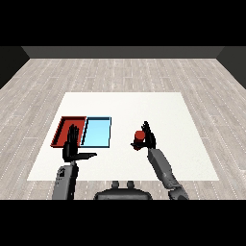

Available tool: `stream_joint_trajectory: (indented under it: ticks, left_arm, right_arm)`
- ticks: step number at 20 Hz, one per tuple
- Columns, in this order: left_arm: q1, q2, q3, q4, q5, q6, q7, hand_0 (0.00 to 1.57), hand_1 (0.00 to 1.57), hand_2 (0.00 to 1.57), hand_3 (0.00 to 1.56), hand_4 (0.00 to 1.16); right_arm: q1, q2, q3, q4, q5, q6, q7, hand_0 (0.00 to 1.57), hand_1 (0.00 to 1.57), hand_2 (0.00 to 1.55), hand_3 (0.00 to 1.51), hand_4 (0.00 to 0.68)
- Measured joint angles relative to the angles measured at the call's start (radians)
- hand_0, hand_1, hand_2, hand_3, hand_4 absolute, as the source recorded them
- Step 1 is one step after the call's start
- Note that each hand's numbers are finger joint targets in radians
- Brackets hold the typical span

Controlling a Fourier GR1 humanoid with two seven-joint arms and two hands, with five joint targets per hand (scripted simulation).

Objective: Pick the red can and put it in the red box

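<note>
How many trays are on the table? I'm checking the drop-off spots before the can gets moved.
2. The red tray lies at the table's left, partly behind the left hand. The light blue tray lies right beside it, on its right. None seems hidden.

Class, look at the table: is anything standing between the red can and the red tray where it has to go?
Yes. The light blue tray lies between the red can, standing by the right hand, and the red tray. The left hand hovers by the red tray's near edge.

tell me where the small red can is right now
In the head view the small red can sits right of centre, beside the right hand, to the right of the light blue tray.
</note>
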Motion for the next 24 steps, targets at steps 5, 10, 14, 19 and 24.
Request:
stream_joint_trajectory:
  ticks: [5,10,14,19,24]
  left_arm:
    - [0.012,0.008,0.010,-0.035,0.018,-0.008,0.027,0.00,0.00,0.00,0.00,0.00]
    - [-0.005,0.007,0.014,-0.029,0.016,0.000,0.034,0.00,0.00,0.00,0.00,0.00]
    - [-0.014,0.020,0.030,-0.005,0.022,-0.014,0.019,0.00,0.00,0.00,0.00,0.00]
    - [-0.015,0.006,0.012,0.014,-0.010,0.004,-0.007,0.00,0.00,0.00,0.00,0.00]
    - [-0.009,0.003,0.000,0.014,-0.021,0.005,-0.011,0.00,0.00,0.00,0.00,0.00]
  right_arm:
    - [-0.004,0.002,0.036,-0.011,-0.018,-0.033,0.016,0.00,0.00,0.00,0.00,0.000]
    - [-0.004,-0.002,0.077,-0.010,-0.045,-0.094,0.026,1.48,1.48,1.46,1.43,0.655]
    - [-0.022,-0.004,0.075,-0.004,-0.017,-0.142,0.043,1.50,1.50,1.46,1.44,0.667]
    - [-0.001,-0.004,0.092,-0.050,0.036,-0.190,0.060,1.47,1.47,1.45,1.43,0.646]
    - [0.005,-0.014,0.099,-0.103,0.079,-0.201,0.079,1.46,1.46,1.45,1.41,0.660]
